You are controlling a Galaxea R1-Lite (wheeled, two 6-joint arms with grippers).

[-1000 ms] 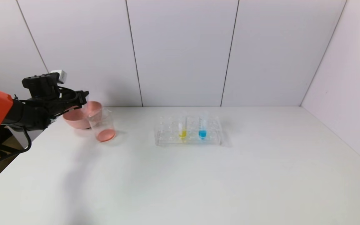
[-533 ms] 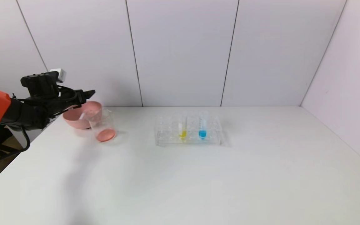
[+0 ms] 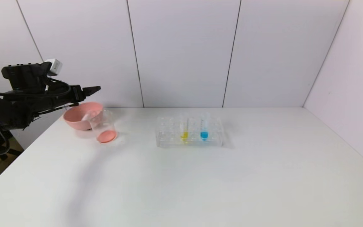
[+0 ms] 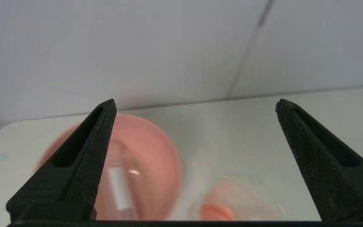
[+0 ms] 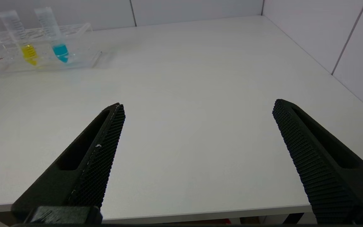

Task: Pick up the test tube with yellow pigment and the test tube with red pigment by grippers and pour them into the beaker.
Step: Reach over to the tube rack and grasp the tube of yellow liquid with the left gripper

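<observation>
The left gripper (image 3: 90, 89) is now lifted clear at ten o'clock, fingers apart and empty — the tube (image 3: 85, 117) is left in the pink bowl (image 3: 74, 119), red liquid sits in the beaker (image 3: 103, 126), and the yellow tube (image 3: 184, 128) remains racked.

The right gripper (image 5: 197, 132), parked low near six o'clock, is spread apart.

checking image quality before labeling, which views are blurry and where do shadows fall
Left wrist view: pink bowl and beaker soft and out of focus, left claw fingers sharp. Right wrist view: crisp, rack clear. Head view: soft arm shadow on the table, faint shadow beside the rack.
</observation>
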